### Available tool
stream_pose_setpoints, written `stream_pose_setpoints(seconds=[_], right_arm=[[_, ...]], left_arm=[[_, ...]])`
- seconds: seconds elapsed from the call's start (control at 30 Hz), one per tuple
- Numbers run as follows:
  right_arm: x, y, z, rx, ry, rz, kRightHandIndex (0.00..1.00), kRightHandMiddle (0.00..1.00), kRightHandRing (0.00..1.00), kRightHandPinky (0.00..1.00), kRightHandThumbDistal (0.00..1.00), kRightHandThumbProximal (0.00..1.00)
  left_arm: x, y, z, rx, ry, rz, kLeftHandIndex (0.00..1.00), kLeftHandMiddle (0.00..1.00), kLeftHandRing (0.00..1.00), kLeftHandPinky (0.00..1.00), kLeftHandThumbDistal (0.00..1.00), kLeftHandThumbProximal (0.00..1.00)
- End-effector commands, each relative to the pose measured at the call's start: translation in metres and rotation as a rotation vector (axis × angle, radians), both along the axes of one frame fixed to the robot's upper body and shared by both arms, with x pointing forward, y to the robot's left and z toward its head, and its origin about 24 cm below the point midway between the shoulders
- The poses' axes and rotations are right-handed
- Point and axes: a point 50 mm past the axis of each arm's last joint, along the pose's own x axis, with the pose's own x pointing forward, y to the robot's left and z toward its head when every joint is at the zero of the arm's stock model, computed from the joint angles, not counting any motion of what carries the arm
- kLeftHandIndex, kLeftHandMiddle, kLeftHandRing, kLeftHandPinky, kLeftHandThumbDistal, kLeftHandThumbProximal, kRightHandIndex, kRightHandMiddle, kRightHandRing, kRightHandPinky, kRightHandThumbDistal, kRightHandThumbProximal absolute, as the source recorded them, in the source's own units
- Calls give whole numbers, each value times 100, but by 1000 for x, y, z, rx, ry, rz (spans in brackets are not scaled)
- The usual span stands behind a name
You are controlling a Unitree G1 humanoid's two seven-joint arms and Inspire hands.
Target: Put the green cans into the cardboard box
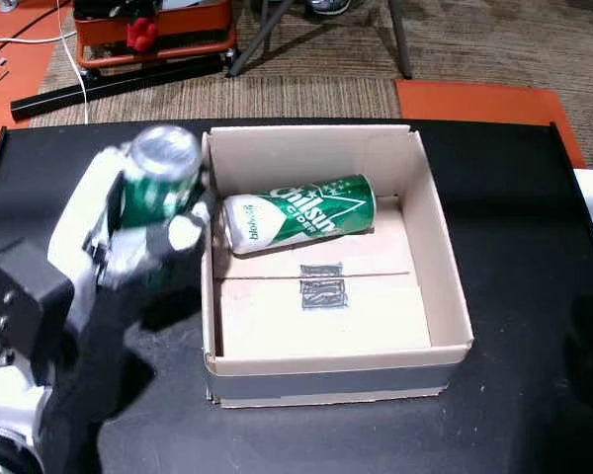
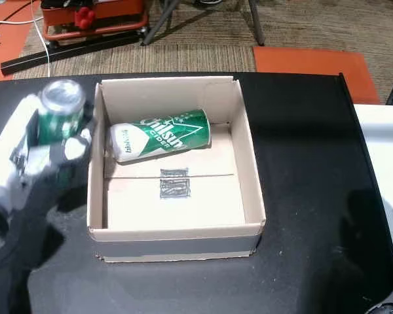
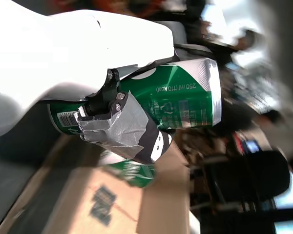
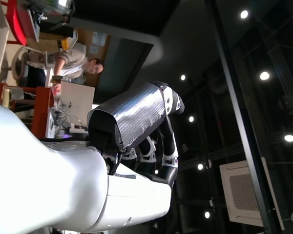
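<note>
Your left hand is clasped around 1 green can, holding it upright with its silver top facing up, just outside the left wall of the cardboard box. In both head views the can sits level with the far half of the box and above the rim, touching or nearly touching that wall; you cannot tell which from here. The left wrist view shows taped fingers wrapped across the can's body, so the grip looks firm.

A second can already lies on its side inside the box, against the far-left corner, its long axis running left to right with the silver end toward your hand. That is the relation that matters: the open floor lies to the right of and nearer than the lying can, so the held can probably needs to travel right over the wall and come down toward the near half.

Your right hand is off the counter and out of both head views; its own camera shows the fingers curled with nothing in them.
</note>
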Motion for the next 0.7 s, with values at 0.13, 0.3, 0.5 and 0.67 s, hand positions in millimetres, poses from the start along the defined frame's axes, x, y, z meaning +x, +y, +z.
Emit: stream_pose_setpoints(seconds=[0.13,0.3,0.5,0.67], right_arm=[[6,8,0,5,2,16,4,7,15,24,72,0],[9,10,1,27,0,22,4,7,14,23,74,0],[13,12,0,25,4,28,2,6,14,24,72,0],[14,17,1,41,-1,35,0,3,13,22,74,0]], left_arm=[[12,-11,63,264,-305,-140,9,26,43,46,18,0],[16,-17,92,435,-475,-140,9,30,47,51,18,0],[22,-50,125,699,-749,-187,20,43,58,58,14,0],[30,-89,124,917,-861,-250,23,46,57,61,26,0]])
